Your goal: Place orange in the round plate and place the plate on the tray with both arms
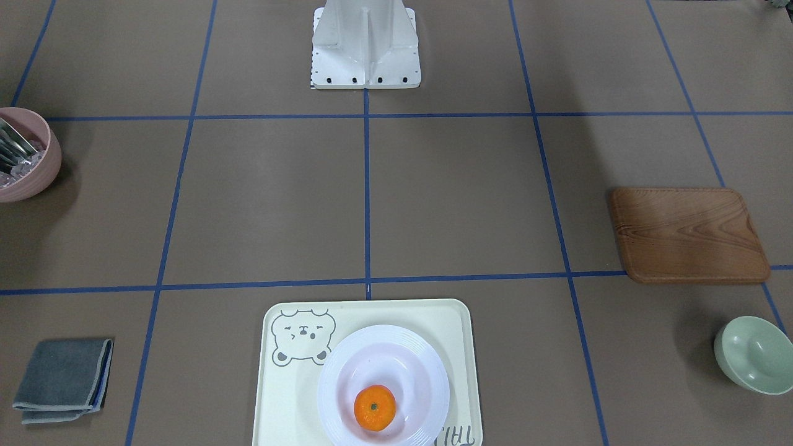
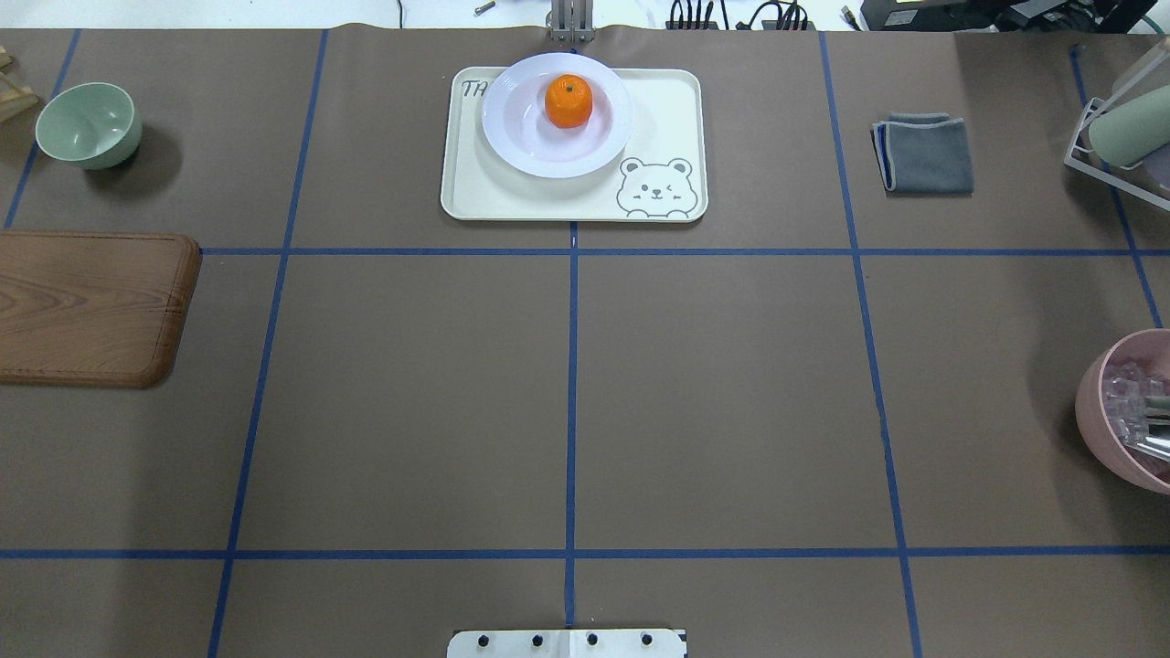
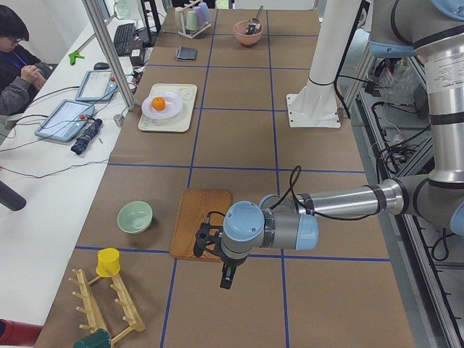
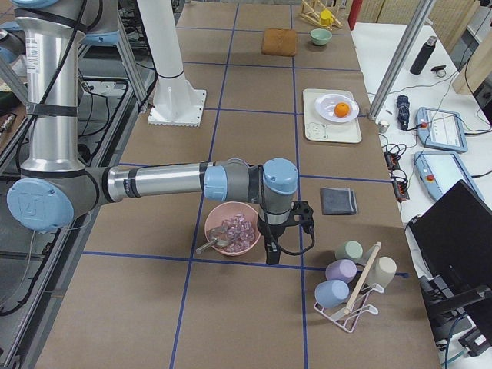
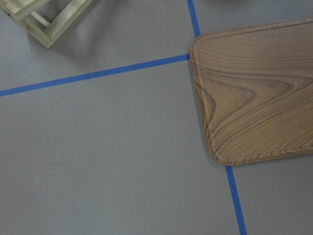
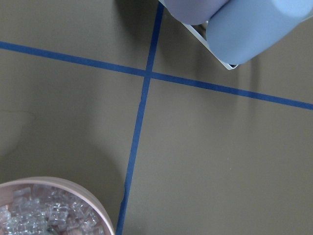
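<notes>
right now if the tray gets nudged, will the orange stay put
It probably rolls a little: the orange is round and loose. The round plate looks deep, so its wall should catch it. The glossy plate may slide on the tray.

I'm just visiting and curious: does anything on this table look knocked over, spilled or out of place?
Nothing looks spilled or broken. One oddity: the round plate, holding the orange, sits off-centre on the tray, crowding its edge away from the robot and covering part of the lettering.
</notes>
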Available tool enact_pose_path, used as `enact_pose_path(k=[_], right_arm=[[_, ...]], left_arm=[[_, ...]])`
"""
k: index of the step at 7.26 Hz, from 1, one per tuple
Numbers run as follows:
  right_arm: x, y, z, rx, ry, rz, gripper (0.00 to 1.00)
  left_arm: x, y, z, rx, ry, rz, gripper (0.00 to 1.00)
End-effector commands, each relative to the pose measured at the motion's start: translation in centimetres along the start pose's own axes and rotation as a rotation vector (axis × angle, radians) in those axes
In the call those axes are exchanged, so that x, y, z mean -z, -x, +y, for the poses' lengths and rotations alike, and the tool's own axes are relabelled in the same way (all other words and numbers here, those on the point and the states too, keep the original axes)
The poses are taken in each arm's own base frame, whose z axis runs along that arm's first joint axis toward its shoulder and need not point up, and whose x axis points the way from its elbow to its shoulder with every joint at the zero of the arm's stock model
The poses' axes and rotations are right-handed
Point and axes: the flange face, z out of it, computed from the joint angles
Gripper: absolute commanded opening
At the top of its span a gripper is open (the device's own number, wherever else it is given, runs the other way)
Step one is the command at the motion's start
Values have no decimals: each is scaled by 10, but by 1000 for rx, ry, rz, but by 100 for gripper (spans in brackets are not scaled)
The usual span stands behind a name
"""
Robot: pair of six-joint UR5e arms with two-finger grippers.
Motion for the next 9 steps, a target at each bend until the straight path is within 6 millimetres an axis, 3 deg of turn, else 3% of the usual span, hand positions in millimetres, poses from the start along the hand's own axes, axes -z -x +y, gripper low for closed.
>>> enact_pose_path(k=[1, 3, 9], right_arm=[[-19, -10, 27, 0, -11, -5, 100], [-29, -13, 46, 12, -35, -24, 100], [-34, -10, 53, 6, -34, -93, 100]], left_arm=[[5, -5, -5, -14, 1, -2, 98], [3, -5, 2, 0, 1, 28, 98], [0, -6, 7, 1, -7, 61, 98]])
